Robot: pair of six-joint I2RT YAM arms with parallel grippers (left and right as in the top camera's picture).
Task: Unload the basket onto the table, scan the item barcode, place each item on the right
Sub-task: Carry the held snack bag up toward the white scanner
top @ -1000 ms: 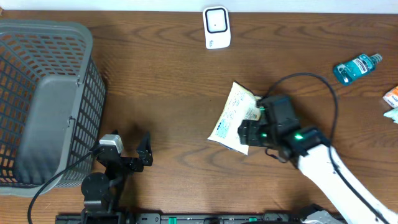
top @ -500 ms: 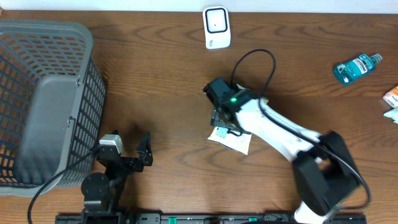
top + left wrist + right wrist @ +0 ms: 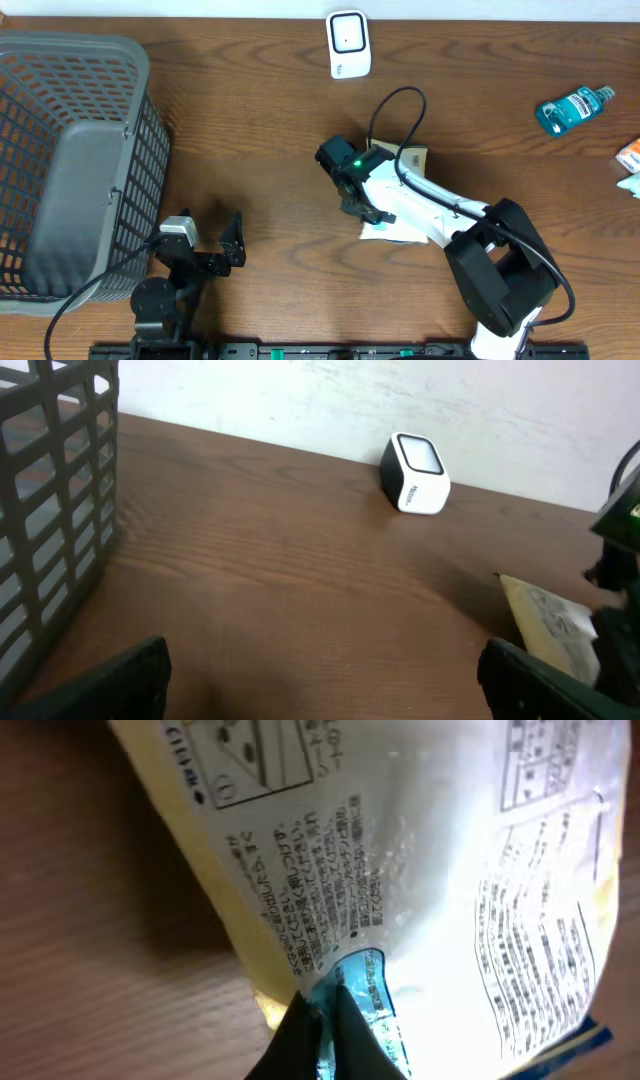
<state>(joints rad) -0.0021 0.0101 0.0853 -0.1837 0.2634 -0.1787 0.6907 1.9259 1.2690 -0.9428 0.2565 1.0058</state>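
Right gripper (image 3: 322, 1016): Clenched on the lower edge of the packet (image 3: 400, 870). The two dark fingertips pinch a thin strip of film beside a blue-printed seam.
Packet: Mid-table and largely hidden beneath the right arm in the overhead view, with only a beige corner and a pale edge showing. From these angles it cannot be told whether it rests on the wood or has been raised clear of it.
Scanner (image 3: 349, 44): A small white unit standing at the far edge of the table (image 3: 250, 130), well apart from the packet, its window facing the arms.
Left gripper (image 3: 205, 236): Released, jaws wide and empty, parked near the basket (image 3: 75, 45).
Risk, slip: The hold takes in only the margin of a glossy bag. The contents hang off to one side, so a quick lift or swing toward the scanner could pull the film out of the pinch.
Risk, swing: Held by one edge, the soft packet may droop or twist and reach the scanner at a slant.
Risk, barcode: The wrist view shows dense print but no clear barcode. It may be on the other face or under the fingertips, in which case the wrong side would be presented.
Risk, glare: The film shines brightly and is creased, and a curved, reflective surface may defeat the read.
Risk, cable: The arm's cable loops high over the packet, so a long reach could drag it across the bag.
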